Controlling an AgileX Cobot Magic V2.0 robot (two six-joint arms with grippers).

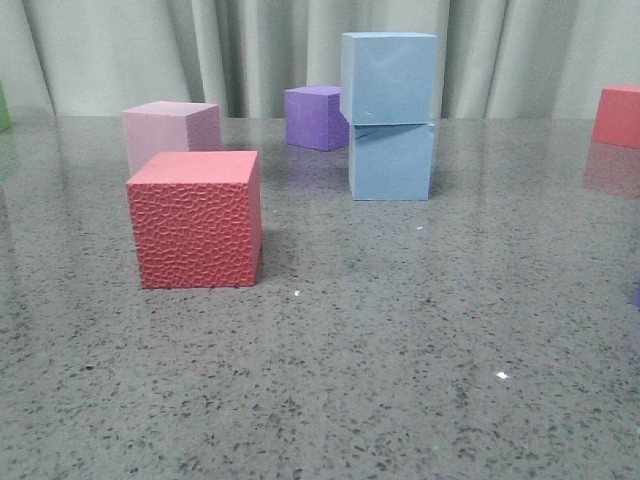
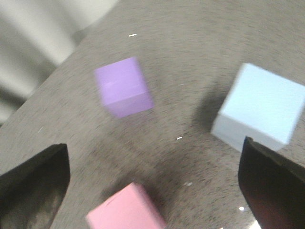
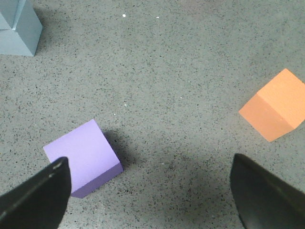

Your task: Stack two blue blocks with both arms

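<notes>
Looking out over the grey table (image 1: pixel 400 400), I am judging the stacking itself as done: nearest me is sitting the red pebble-textured cube (image 1: pixel 196 220) with a pale pink cube (image 1: pixel 172 132) just behind it, and farther back, right of centre, the two blue blocks are standing one on the other, the upper blue block (image 1: pixel 388 78) resting on the lower blue block (image 1: pixel 392 160), with a darker purple cube (image 1: pixel 317 117) behind them to the left. The stack's long axis is running straight up, and the top block is sitting slightly offset to the left, its faces roughly squared to me. My left gripper (image 2: pixel 155 191) and right gripper (image 3: pixel 150 195) are both hanging spread and empty above the table, grasping nothing. What is remaining, I think, is only pulling both arms clear without nudging the stack.
</notes>
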